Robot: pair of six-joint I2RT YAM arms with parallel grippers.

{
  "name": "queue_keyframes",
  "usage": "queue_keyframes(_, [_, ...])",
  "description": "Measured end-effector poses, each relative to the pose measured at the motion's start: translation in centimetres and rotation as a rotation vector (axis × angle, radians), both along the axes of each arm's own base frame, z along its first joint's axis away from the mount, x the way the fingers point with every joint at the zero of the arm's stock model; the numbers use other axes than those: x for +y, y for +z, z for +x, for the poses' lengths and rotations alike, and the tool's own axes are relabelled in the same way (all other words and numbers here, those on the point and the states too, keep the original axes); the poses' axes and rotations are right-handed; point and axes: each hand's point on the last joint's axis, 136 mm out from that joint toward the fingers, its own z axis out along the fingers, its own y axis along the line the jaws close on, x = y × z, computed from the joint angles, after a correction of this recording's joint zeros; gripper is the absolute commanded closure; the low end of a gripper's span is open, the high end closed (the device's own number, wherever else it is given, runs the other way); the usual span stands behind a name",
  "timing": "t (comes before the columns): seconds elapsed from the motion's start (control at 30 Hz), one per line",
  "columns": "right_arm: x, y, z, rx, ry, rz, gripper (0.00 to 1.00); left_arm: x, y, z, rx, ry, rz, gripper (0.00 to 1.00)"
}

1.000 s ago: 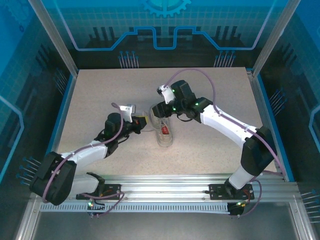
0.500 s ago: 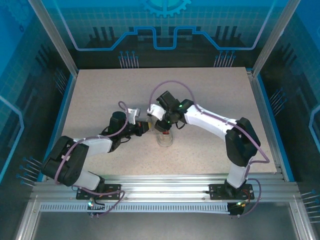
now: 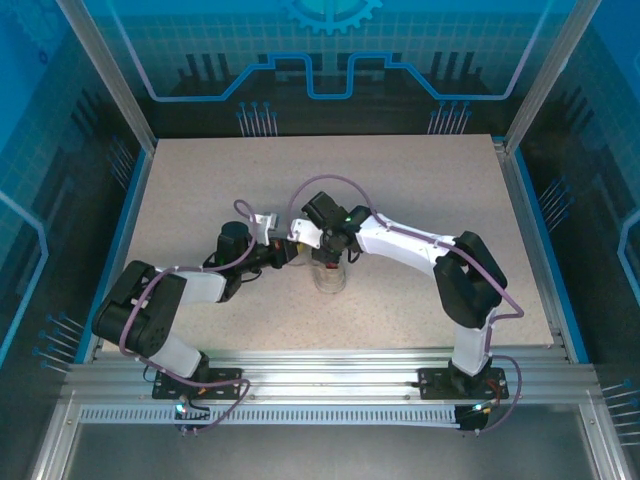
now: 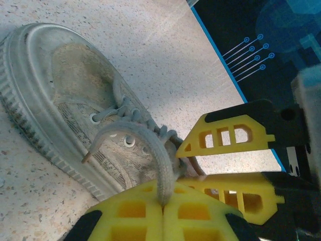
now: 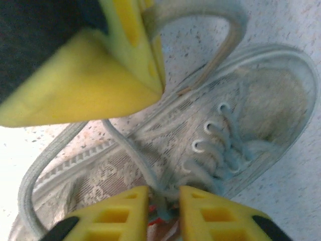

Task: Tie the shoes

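Note:
The whitish-grey shoe (image 3: 331,276) stands mid-table, toe toward the arms. My left gripper (image 3: 291,252) sits at its left side. In the left wrist view it (image 4: 165,197) is shut on a white lace (image 4: 156,148) whose loose end arches out over the shoe (image 4: 65,80). My right gripper (image 3: 322,254) hangs over the shoe's opening. Seen from the right wrist, it (image 5: 164,195) has its jaws a narrow gap apart, astride the crossing lace strands (image 5: 138,158) above a red patch. The shoe (image 5: 251,110) lies beyond, and the left fingers (image 5: 100,75) hold a lace loop (image 5: 228,30).
The speckled table (image 3: 200,190) has blue rails at left and right and an aluminium frame (image 3: 330,365) at the near edge. The right gripper's yellow fingers (image 4: 225,134) stand close to my left gripper. A slack lace (image 5: 37,170) trails on the table beside the shoe.
My right gripper has come down and leftward from behind the shoe to its opening, and its jaws have narrowed. The left arm has edged toward the shoe, still holding the lace.

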Motion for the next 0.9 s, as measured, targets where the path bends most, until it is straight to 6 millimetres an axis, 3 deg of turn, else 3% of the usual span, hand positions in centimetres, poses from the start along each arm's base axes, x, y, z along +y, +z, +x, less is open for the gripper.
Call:
queue_keyframes(0.1, [0.0, 0.0, 0.3, -0.045, 0.000, 0.019, 1.00, 0.0, -0.3, -0.2, 0.010, -0.007, 0.003, 1.00])
queue_keyframes(0.33, [-0.9, 1.6, 0.0, -0.094, -0.046, 0.115, 1.00, -0.6, -0.4, -0.9, 0.018, -0.075, 0.018, 0.97])
queue_keyframes(0.43, [-1.3, 2.6, 0.6, -0.095, -0.090, 0.180, 1.00, -1.1, 0.6, -0.4, -0.008, -0.110, 0.020, 0.97])
queue_keyframes(0.63, [-2.2, 2.6, 1.1, -0.042, -0.152, 0.268, 1.00, -2.0, 2.3, 0.6, -0.085, -0.160, 0.065, 0.97])
queue_keyframes(0.9, [-2.9, 2.8, 1.0, 0.031, -0.205, 0.391, 1.00, -5.0, 4.2, 1.3, -0.226, -0.266, 0.263, 0.92])
